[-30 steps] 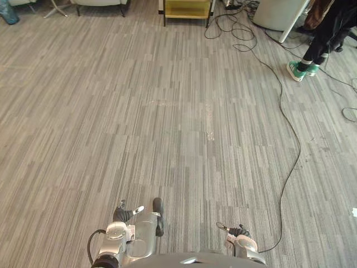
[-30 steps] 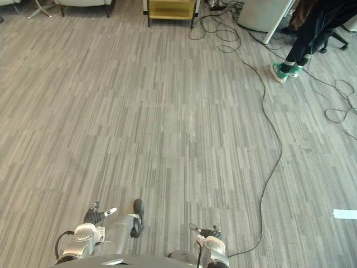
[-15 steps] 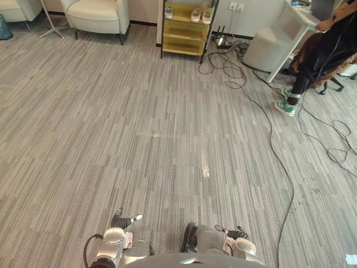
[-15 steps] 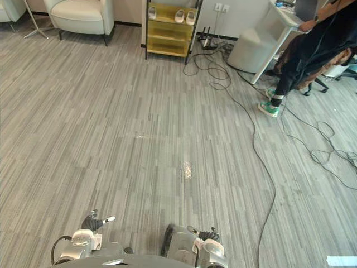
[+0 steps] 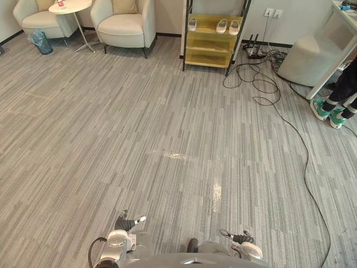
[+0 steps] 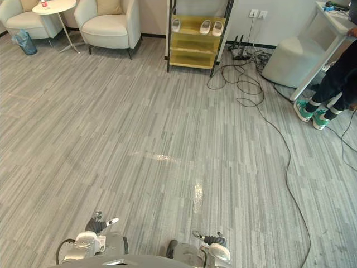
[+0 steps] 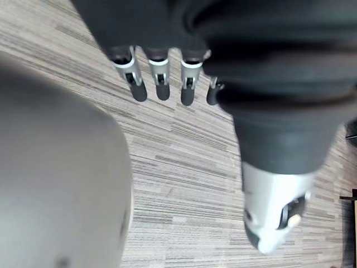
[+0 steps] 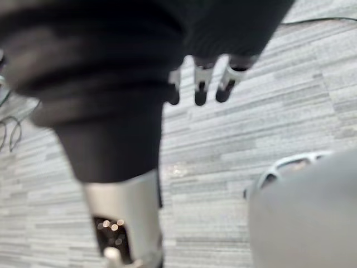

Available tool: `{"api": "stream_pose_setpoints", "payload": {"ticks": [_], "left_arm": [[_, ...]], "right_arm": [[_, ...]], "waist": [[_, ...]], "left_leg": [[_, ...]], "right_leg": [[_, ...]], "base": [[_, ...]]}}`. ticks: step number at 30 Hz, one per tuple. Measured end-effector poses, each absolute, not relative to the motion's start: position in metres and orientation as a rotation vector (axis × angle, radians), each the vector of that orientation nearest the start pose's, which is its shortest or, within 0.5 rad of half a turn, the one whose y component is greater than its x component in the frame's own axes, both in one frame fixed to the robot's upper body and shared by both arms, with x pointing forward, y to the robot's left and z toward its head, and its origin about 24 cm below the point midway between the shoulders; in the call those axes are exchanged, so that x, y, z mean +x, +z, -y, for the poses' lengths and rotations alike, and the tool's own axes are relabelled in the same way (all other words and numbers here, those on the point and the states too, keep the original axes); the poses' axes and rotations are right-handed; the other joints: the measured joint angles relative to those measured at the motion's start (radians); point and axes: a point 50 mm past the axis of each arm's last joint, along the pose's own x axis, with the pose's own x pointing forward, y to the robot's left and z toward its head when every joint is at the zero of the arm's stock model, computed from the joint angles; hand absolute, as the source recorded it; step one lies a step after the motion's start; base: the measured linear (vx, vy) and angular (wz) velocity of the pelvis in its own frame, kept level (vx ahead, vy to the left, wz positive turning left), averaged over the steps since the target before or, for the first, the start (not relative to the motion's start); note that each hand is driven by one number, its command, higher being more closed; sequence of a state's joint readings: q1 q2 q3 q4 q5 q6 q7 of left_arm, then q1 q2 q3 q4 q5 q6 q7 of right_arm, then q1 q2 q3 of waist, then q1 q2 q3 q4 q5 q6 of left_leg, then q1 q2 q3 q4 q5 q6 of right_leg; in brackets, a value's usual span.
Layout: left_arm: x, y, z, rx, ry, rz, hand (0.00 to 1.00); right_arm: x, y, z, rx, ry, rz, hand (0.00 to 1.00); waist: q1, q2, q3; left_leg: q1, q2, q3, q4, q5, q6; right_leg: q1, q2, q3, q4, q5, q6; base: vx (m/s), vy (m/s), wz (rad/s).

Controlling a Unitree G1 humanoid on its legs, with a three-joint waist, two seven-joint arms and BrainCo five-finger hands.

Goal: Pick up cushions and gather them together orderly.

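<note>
Far across the floor (image 5: 167,139), at the left, a tan cushion (image 5: 125,6) leans against the back of a cream armchair (image 5: 124,32). A second tan cushion (image 5: 44,4) sits the same way in the neighbouring armchair (image 5: 33,19) further left. Both are well apart from me.

My left hand (image 5: 127,224) and right hand (image 5: 241,239) hang low at the near edge. The wrist views show the left fingers (image 7: 136,85) and the right fingers (image 8: 199,90) straight and relaxed over bare floor, holding nothing.

I expect the cushions to be light, soft and squashy. They shouldn't be fragile or slippery, but they will sag if I pinch one corner. I'd take each by its upper edge, or clamp it from both sides with two hands, so it keeps its shape for stacking.

Each cushion stands on its lower edge, tilted back, with its broad face turned out toward the room and me. They look roughly square, though the picture's top edge cuts them off, so I can't really tell whether either has a long axis.
</note>
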State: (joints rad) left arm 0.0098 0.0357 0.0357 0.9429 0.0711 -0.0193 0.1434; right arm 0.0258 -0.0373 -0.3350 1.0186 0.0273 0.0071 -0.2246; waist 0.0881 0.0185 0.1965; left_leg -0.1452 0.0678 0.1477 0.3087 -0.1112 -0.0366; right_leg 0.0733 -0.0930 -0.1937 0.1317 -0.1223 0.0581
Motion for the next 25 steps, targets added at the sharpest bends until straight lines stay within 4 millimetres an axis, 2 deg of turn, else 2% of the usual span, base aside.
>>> {"api": "stream_pose_setpoints", "payload": {"ticks": [2,5,7,8,10,12,14,15,16,17,19,23,25], "left_arm": [[0.148,-0.142,-0.176,0.15,0.153,-0.922,0.0],[0.146,-0.143,-0.182,0.164,0.158,-0.931,0.0],[0.146,-0.143,-0.185,0.172,0.159,-0.933,0.0],[0.146,-0.142,-0.187,0.175,0.159,-0.933,0.0],[0.143,-0.144,-0.187,0.175,0.152,-0.946,0.0],[0.142,-0.145,-0.186,0.177,0.145,-0.955,0.0],[0.142,-0.145,-0.186,0.188,0.136,-0.955,0.0],[0.14,-0.146,-0.186,0.189,0.136,-0.959,0.0],[0.139,-0.146,-0.188,0.195,0.139,-0.962,0.0],[0.139,-0.146,-0.193,0.205,0.145,-0.966,0.0],[0.138,-0.147,-0.19,0.197,0.145,-0.973,0.0],[0.132,-0.15,-0.184,0.185,0.141,-0.998,0.0],[0.131,-0.151,-0.183,0.185,0.137,-1.007,0.0]], "right_arm": [[0.111,-0.153,0.214,0.025,-0.53,-1.054,0.0],[0.112,-0.153,0.212,0.013,-0.509,-1.052,0.0],[0.111,-0.154,0.212,0.009,-0.507,-1.055,0.0],[0.11,-0.155,0.21,0.008,-0.502,-1.067,0.0],[0.111,-0.154,0.212,0.0,-0.498,-1.063,0.0],[0.114,-0.153,0.214,-0.018,-0.485,-1.054,0.0],[0.116,-0.152,0.215,-0.027,-0.482,-1.045,0.0],[0.115,-0.153,0.214,-0.032,-0.476,-1.052,0.0],[0.115,-0.153,0.212,-0.035,-0.466,-1.054,0.0],[0.113,-0.154,0.212,-0.035,-0.467,-1.06,0.0],[0.11,-0.154,0.213,-0.037,-0.471,-1.067,0.0],[0.109,-0.154,0.216,-0.028,-0.49,-1.067,0.0],[0.109,-0.154,0.215,-0.025,-0.489,-1.069,0.0]], "waist": [[0.007,-0.009,0.005],[0.008,-0.016,0.0],[0.01,-0.018,0.0],[0.012,-0.027,-0.001],[-0.001,-0.025,-0.005],[-0.006,-0.018,-0.011],[-0.008,-0.015,-0.012],[-0.012,-0.01,-0.018],[-0.013,-0.021,-0.021],[-0.015,-0.039,-0.03],[-0.015,-0.035,-0.038],[-0.025,-0.003,-0.059],[-0.027,-0.001,-0.06]], "left_leg": [[0.01,-0.014,0.02,0.014,-0.015,0.021],[0.032,-0.024,0.044,0.016,-0.037,0.032],[0.037,-0.025,0.047,0.017,-0.053,0.038],[0.04,-0.039,0.054,0.031,-0.079,0.04],[0.044,-0.044,0.052,0.042,-0.105,0.043],[0.046,-0.046,0.045,0.035,-0.106,0.045],[0.06,-0.044,0.034,0.02,-0.097,0.056],[0.06,-0.042,0.022,0.023,-0.095,0.054],[0.06,-0.045,0.016,0.029,-0.095,0.053],[0.059,-0.058,-0.005,0.041,-0.096,0.052],[0.058,-0.059,-0.025,0.027,-0.088,0.043],[0.061,-0.061,-0.052,-0.024,-0.06,0.037],[0.071,-0.064,-0.066,-0.05,-0.044,0.036]], "right_leg": [[0.012,-0.015,0.022,-0.01,0.002,0.0],[0.02,-0.028,0.053,-0.018,0.006,0.003],[0.014,-0.031,0.069,-0.013,0.002,0.02],[0.003,-0.048,0.074,0.017,-0.031,0.067],[-0.032,-0.065,0.076,0.115,-0.072,0.077],[-0.08,-0.073,0.074,0.211,-0.075,0.076],[-0.129,-0.074,0.073,0.31,-0.077,0.055],[-0.129,-0.061,0.078,0.274,-0.09,0.03],[-0.13,-0.052,0.078,0.234,-0.084,0.02],[-0.121,-0.047,0.075,0.199,-0.075,0.028],[-0.1,-0.039,0.067,0.154,-0.068,0.03],[-0.052,-0.021,0.04,0.044,-0.019,0.039],[-0.026,-0.016,0.023,0.0,0.001,0.037]], "base": [[0.18,0.202,-0.09],[0.11,0.105,-0.25],[0.03,0.036,-0.31],[0.01,0.024,-0.24],[-0.01,0.019,-0.12],[0.0,0.01,0.03],[0.02,0.032,0.16],[0.04,0.003,0.3],[0.07,-0.04,0.48],[0.07,-0.066,0.43],[0.07,-0.049,0.29],[0.04,-0.037,0.15],[0.03,-0.026,0.16]]}}
